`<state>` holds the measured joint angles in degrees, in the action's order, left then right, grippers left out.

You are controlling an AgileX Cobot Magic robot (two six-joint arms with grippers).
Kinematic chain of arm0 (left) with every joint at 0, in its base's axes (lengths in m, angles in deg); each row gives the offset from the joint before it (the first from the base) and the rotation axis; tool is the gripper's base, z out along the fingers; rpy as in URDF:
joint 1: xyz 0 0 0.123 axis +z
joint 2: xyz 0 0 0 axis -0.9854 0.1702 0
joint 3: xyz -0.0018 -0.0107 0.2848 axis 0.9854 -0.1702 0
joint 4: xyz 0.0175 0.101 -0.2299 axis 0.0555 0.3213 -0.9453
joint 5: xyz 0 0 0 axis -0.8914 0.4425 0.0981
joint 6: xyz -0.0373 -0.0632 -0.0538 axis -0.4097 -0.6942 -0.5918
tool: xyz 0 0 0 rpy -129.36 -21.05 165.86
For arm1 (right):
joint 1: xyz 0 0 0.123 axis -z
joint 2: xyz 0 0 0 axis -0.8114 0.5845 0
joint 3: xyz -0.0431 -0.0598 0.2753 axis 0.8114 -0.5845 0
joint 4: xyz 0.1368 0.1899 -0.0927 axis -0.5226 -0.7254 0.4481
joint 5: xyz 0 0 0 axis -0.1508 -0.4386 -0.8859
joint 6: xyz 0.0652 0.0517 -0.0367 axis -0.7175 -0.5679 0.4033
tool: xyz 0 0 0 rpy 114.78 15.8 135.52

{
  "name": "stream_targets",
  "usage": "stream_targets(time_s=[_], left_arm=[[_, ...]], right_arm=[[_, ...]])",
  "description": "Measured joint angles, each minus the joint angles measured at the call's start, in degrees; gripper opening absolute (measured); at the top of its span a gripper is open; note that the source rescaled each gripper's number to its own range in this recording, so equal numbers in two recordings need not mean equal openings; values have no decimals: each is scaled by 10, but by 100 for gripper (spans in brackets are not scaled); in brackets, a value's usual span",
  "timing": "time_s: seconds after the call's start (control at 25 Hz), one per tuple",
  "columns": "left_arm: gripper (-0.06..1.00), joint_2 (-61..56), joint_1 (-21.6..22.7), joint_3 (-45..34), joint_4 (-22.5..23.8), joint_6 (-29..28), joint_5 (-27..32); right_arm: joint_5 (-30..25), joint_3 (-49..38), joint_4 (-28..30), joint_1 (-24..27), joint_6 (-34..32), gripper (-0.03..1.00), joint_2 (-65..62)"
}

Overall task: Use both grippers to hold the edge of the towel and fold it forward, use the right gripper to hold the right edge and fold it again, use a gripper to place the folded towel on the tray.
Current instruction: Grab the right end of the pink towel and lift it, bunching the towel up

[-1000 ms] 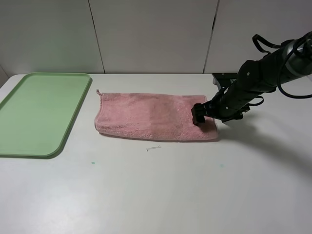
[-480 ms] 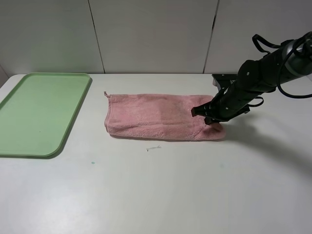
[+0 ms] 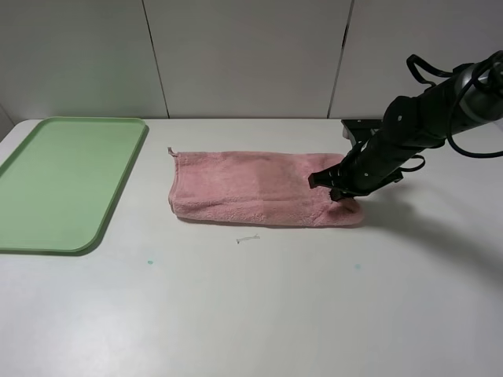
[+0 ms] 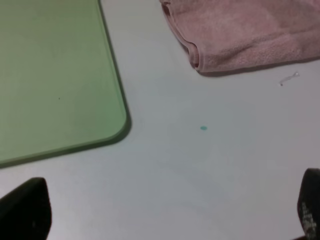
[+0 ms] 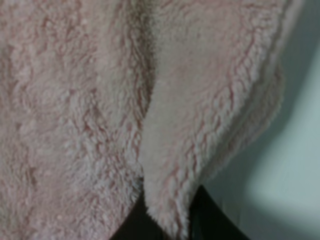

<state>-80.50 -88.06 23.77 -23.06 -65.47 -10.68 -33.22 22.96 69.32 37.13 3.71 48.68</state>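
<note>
No text, number, brand or sign can be read in any view; the towel shows only plain pink pile and the tray only plain green plastic. The teal speck on the table is a mere dot; it forms no character.
</note>
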Motion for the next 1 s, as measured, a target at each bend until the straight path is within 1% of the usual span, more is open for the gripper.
stream_targets(time_s=[0.4,0.72,1.0], left_arm=[[99,0,0,0,0,0,0],[99,0,0,0,0,0,0],[99,0,0,0,0,0,0]], right_arm=[[-63,-2,24,5,0,2,-53],[-110,-2,67,41,0,2,-91],[-153,-2,119,88,-9,2,-124]])
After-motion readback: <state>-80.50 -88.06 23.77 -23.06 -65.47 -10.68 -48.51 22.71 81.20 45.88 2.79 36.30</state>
